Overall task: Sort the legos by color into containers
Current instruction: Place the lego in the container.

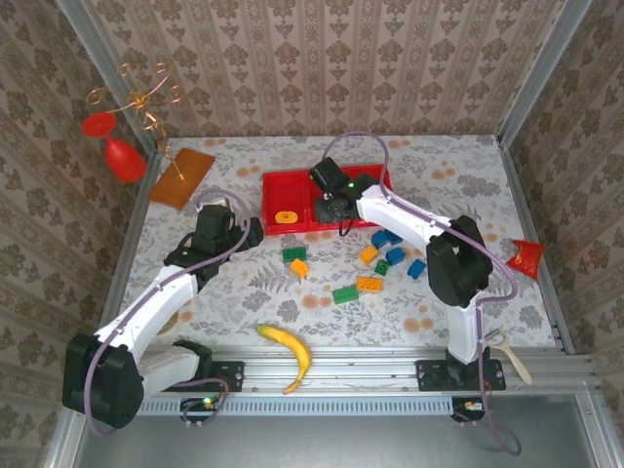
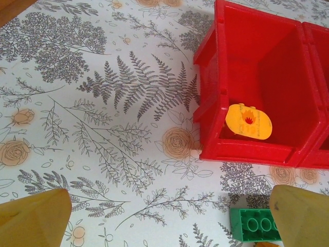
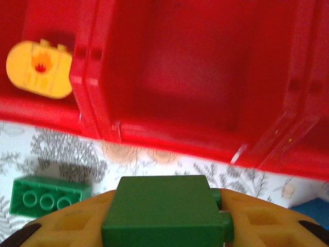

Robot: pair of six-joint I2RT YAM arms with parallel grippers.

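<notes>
— Where do we have the right tool (image 3: 164, 226)?
— Clamped on a green brick (image 3: 162, 208), above the near wall of the red tray (image 3: 169, 135), at its middle compartment. The orange round piece (image 3: 39, 69) lies in the left one.
— And our left tool (image 2: 169, 221)?
— Wide open and empty, beside the tray. We see other legos (image 1: 370, 285) on the tabletop (image 1: 244, 292).

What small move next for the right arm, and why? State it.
Probably ease the right gripper forward over the middle compartment of the red tray and release: it grips a green brick by the near wall, and that compartment looks empty.
</notes>
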